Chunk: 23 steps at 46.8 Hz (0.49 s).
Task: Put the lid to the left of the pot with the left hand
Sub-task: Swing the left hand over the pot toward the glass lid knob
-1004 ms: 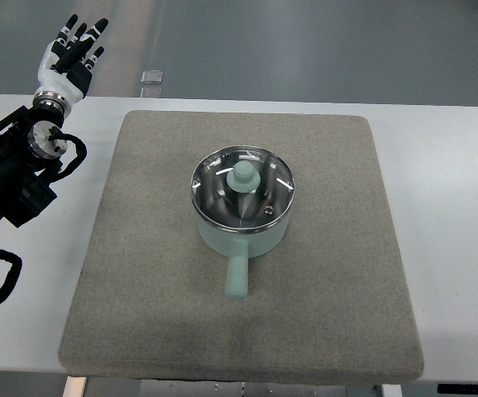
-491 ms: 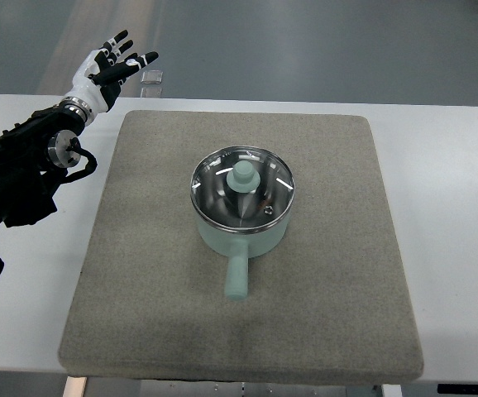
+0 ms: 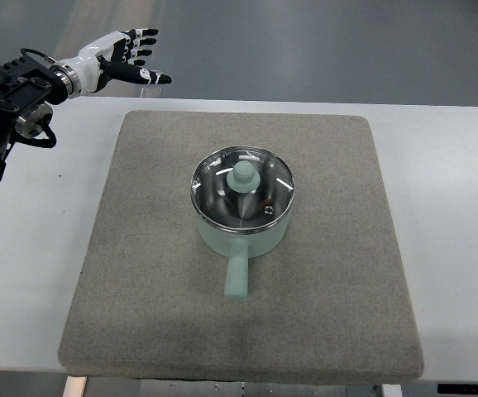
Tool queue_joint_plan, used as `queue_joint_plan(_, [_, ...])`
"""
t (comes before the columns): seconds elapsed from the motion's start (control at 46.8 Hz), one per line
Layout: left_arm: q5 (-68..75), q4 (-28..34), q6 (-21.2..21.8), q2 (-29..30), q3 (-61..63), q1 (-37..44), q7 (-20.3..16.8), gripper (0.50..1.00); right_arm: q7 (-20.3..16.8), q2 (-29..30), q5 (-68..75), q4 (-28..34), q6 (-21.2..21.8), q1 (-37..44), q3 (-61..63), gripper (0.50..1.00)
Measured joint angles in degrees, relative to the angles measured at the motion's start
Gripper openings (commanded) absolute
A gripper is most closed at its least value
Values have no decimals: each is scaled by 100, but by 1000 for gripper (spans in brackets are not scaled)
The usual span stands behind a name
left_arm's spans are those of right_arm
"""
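the left hand (image 3: pixel 123 59) hangs over the far left corner of the table (image 3: pixel 32 223), its white and black fingers (image 3: pixel 145 37) spread apart and holding nothing, the thumb stretched toward the right. the hand is beyond the far edge of the mat (image 3: pixel 148 273) and well apart from the pot. behind the hand the black left arm (image 3: pixel 11 99) comes in from the picture's left edge, with cables looping beside the wrist joint.

the grey mat covers most of the white table. near the middle of the mat stands a pale green pot (image 3: pixel 243 236), upright, its short straight handle (image 3: pixel 236 279) pointing toward the near edge. the lid (image 3: pixel 243 190) sits closed on the pot, a glass disc with a metal rim and a pale green knob (image 3: pixel 242 175) at its centre. the glass mirrors the knob as a dark cone shape below it. the lid is untouched and has not been set down to the left of the pot; the mat on that side is bare.

past the table's far edge lies a grey floor (image 3: pixel 322 41), with a lighter band running behind the hand. the right hand is out of sight.
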Motion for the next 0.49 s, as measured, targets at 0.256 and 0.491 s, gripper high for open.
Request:
queue_joint_plan(0.256, [2482, -2028, -100, 939, -67, -728, -65, 994, 1, 0, 0, 3, 0, 0, 0, 921])
queue_joint_plan(0.491, [4097, -3559, 53, 1556, -306, -1259, -87, 994, 1, 0, 0, 2, 0, 0, 1, 921])
